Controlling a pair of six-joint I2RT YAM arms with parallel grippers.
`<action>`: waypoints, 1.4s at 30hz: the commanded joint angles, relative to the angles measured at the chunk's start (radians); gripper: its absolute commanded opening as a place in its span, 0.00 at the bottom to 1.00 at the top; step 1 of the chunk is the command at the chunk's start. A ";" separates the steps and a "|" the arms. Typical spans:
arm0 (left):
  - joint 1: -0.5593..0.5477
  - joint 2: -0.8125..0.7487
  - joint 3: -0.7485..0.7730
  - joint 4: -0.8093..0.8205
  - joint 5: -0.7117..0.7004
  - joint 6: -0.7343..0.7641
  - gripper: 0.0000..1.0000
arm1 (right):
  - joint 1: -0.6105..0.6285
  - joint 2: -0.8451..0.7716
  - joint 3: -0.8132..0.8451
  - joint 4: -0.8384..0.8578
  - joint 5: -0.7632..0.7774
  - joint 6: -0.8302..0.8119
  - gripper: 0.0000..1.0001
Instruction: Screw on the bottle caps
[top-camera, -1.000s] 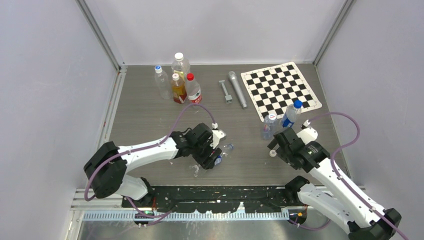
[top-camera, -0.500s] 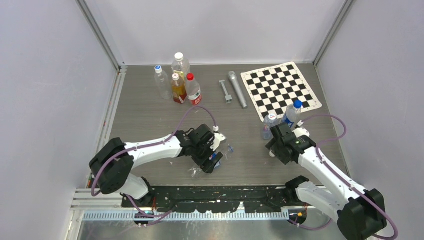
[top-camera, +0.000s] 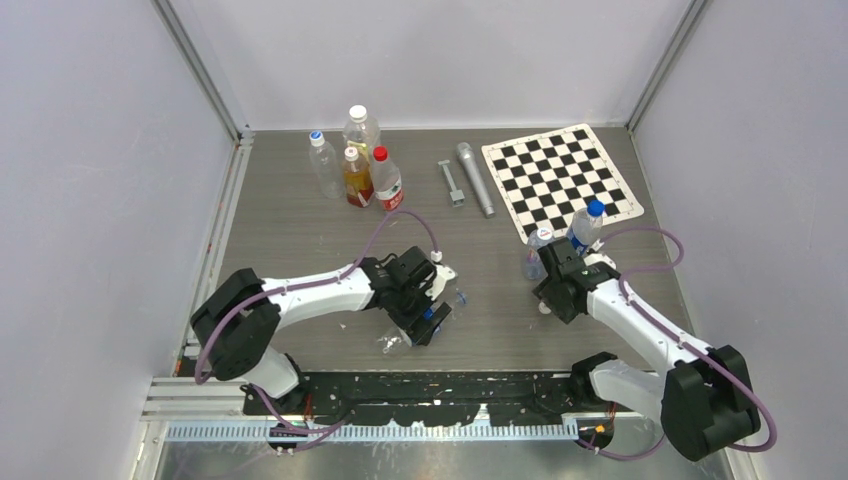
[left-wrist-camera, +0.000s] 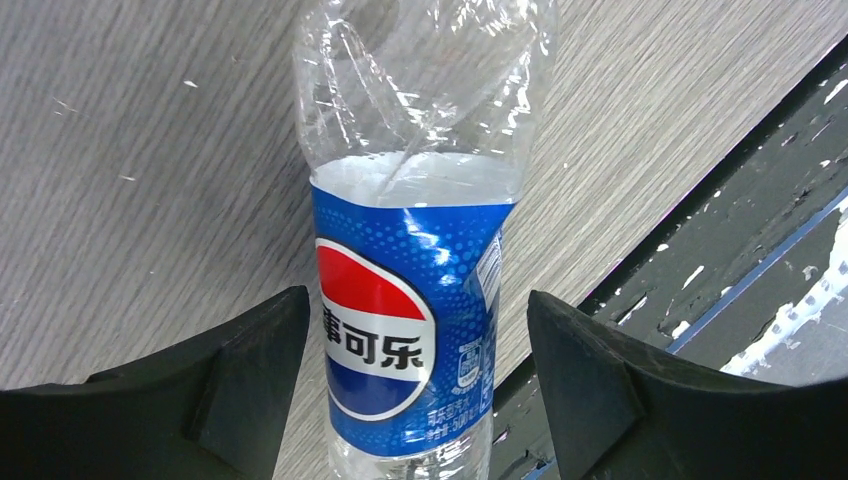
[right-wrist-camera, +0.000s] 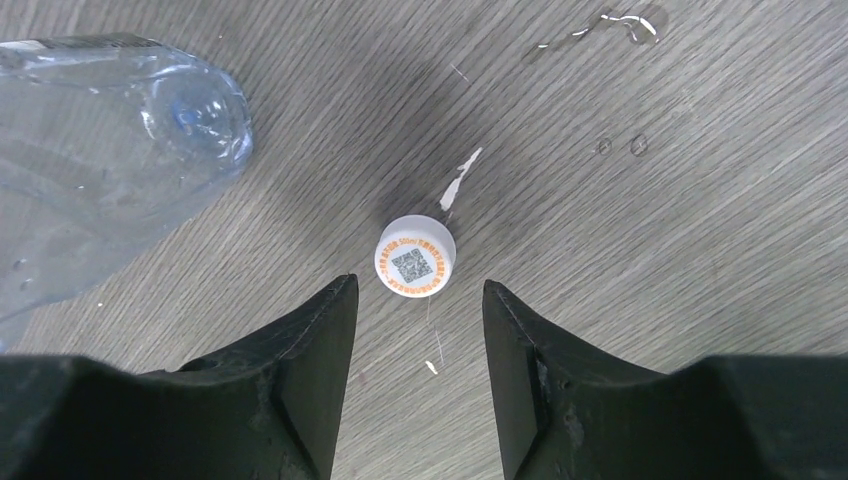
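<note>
A Pepsi-labelled clear bottle (left-wrist-camera: 410, 300) lies on its side on the table, also seen from above (top-camera: 425, 318). My left gripper (left-wrist-camera: 412, 300) straddles its label, open, with a gap on each side. A small white cap (right-wrist-camera: 415, 257) with a printed code rests on the table just beyond the fingertips of my right gripper (right-wrist-camera: 420, 283), which is open and holds nothing. In the top view that cap (top-camera: 545, 308) sits beside the right gripper (top-camera: 548, 298). Behind it stand a nearly plain bottle (top-camera: 536, 255) and a blue-labelled bottle (top-camera: 583, 230) wearing a blue cap (top-camera: 596, 207).
Several other bottles (top-camera: 356, 160) stand grouped at the back left. A grey cylinder (top-camera: 476, 178) and a small metal tool (top-camera: 451, 182) lie mid-back, beside a chessboard mat (top-camera: 560, 178). The dark front rail (left-wrist-camera: 720, 230) runs close to the lying bottle. Water drops (right-wrist-camera: 620, 145) dot the table.
The left jaws have spread wider around the lying bottle. The right gripper has moved down toward the table and its jaws have narrowed over the white cap.
</note>
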 joint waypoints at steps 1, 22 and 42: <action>-0.013 0.011 0.041 -0.025 -0.003 -0.009 0.82 | -0.010 0.022 -0.008 0.043 0.006 -0.014 0.54; -0.043 0.067 0.064 -0.048 -0.003 -0.010 0.79 | -0.039 0.140 -0.023 0.098 -0.013 -0.044 0.45; -0.049 -0.122 -0.080 0.212 0.036 -0.022 0.51 | -0.046 -0.019 0.009 -0.050 -0.091 -0.146 0.05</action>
